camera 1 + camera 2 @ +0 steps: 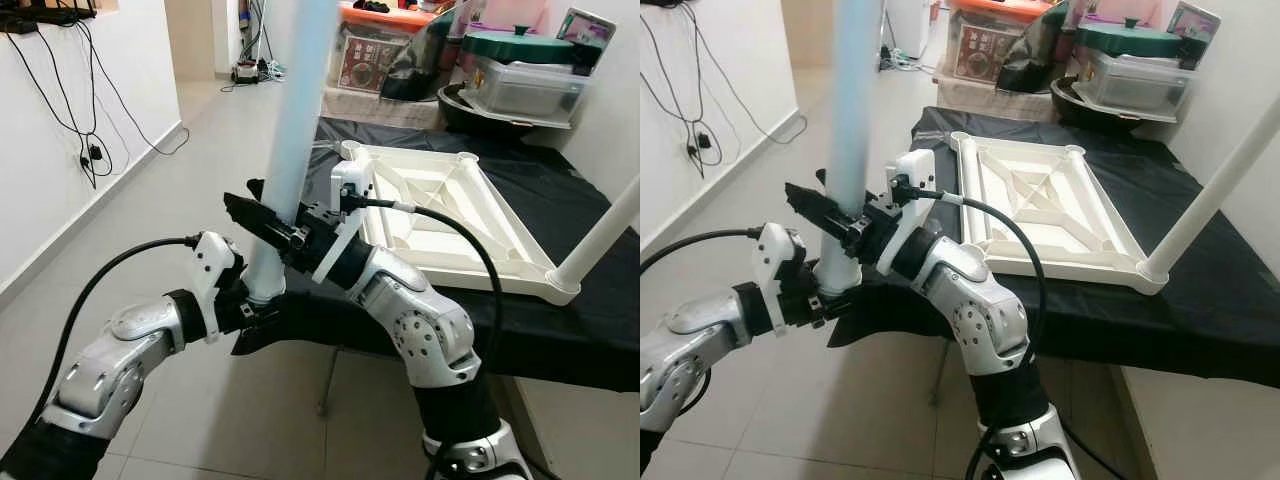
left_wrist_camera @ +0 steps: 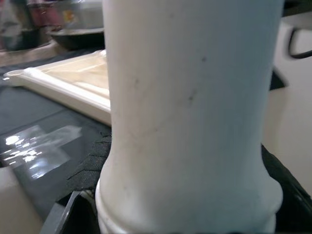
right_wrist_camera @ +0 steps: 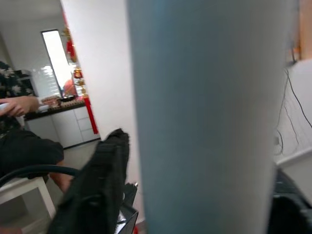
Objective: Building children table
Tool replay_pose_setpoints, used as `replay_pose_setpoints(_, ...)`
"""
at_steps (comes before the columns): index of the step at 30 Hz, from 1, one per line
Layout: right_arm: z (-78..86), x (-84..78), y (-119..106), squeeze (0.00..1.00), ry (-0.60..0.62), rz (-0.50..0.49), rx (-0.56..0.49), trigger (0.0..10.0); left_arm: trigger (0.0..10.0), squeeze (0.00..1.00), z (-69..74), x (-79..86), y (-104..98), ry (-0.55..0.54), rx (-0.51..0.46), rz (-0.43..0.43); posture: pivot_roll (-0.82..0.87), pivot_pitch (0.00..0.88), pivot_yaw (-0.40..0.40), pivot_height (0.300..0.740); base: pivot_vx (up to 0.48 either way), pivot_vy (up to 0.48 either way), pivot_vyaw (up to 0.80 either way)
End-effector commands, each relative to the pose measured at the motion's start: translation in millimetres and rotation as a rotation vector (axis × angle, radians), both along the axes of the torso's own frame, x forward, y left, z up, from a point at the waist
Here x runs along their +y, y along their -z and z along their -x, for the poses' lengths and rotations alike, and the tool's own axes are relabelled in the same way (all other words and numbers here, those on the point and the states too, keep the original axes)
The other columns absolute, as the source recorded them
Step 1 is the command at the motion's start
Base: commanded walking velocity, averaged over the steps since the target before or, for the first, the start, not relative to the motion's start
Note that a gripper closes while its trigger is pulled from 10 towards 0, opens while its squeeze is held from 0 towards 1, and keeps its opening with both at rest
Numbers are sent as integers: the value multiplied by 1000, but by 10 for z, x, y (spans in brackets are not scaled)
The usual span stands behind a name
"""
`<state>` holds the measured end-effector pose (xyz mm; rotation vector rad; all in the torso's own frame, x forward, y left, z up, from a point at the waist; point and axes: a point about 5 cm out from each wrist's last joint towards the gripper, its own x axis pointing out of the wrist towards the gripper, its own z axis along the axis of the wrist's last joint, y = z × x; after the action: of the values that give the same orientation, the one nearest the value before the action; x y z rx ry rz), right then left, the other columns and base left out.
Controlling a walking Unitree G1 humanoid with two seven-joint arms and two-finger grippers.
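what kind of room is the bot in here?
Likely a lived-in home, perhaps a spare or storage room: tiled floor, stacked storage boxes by the wall, cables hanging down it, and a black-covered table used as a workbench.

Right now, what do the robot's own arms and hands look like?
Both arms are rounded silver-grey shells joined by black segments. A white bracket sits at each wrist, and a thick black cable loops out from each. The left hand and the right hand both end in long black fingers.
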<state>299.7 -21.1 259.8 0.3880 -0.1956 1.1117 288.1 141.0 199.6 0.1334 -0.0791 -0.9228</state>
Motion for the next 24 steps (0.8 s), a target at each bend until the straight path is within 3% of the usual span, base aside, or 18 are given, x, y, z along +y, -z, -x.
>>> replay_pose_setpoints(1, -30, 25, 55, 1000, 45, 39, 26, 10000, 10000, 0, -77, -6, -5, -73, -37, -42, 63, 0, -89, 740, 0, 0, 0)
replay_pose_setpoints(2, -66, 6, 61, 1000, 87, 49, 33, 10000, 10000, 0, -132, 31, 2, -139, -52, -66, 63, 0, -89, 740, 0, 0, 0)
replay_pose_setpoints(3, -110, -28, 66, 0, 139, 38, 58, 10000, 10000, 0, -195, 76, 11, -221, -64, -86, 62, 0, -91, 740, 0, 0, 0)
replay_pose_setpoints(4, -110, -28, 66, 0, 139, 38, 58, 10000, 10000, 0, -195, 76, 11, -221, -64, -86, 62, 0, -91, 740, 0, 0, 0)
replay_pose_setpoints(5, -163, -73, 85, 0, 190, 8, 113, 10000, 10000, 0, -268, 126, 20, -329, -86, -111, 62, 0, -91, 740, 0, 0, 0)
replay_pose_setpoints(10, -204, -112, 162, 0, 237, -73, 245, 10000, 10000, 0, -326, 117, 76, -440, -92, -145, 59, 0, -93, 740, 0, 0, 0)
replay_pose_setpoints(14, -212, -101, 191, 0, 260, -115, 298, 10000, 10000, 0, -325, 13, 151, -434, -75, -136, 57, 0, -95, 740, 0, 0, 0)
replay_pose_setpoints(19, -221, -6, 192, 0, 238, -175, 385, 10000, 10000, 0, -270, -213, 300, -357, -102, -204, 58, 0, -95, 740, 0, 0, 0)
replay_pose_setpoints(24, -219, 17, 187, 0, 234, -183, 406, 10000, 10000, 0, -263, -252, 342, -349, -110, -226, 59, 0, -94, 740, 0, 0, 0)
